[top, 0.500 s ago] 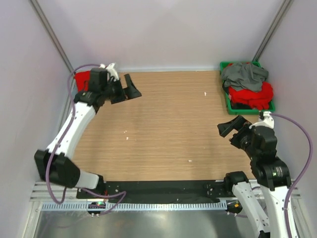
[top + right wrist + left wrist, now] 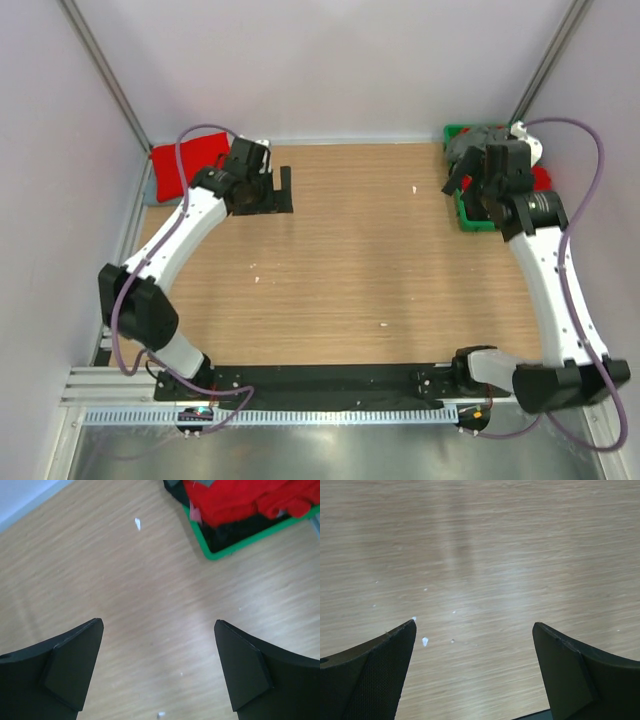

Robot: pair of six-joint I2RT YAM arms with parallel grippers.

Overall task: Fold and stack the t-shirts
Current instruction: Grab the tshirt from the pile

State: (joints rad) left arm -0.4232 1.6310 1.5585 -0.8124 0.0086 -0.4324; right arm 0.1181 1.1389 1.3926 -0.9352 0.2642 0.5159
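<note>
The left arm reaches to the far left of the table, and the left gripper hangs over bare wood with its fingers spread wide, nothing between them; its wrist view shows only wood grain and a few small white specks. Just left of that gripper, in the far left corner, a red t-shirt lies as a flat, compact bundle, apart from the fingers. The right arm stretches to the far right, where the right gripper hovers at the left side of the green bin, partly covering it in the overhead view. Its fingers are spread wide as well and hold nothing; in the wrist view they frame open table, with the corner of the bin beyond them. Inside the bin, crumpled red t-shirts are heaped over a darker layer, and a charcoal grey t-shirt lies bunched on top at the far end. None of the cloth in the bin touches the fingers. A white scrap lies on the wood left of the bin.
</note>
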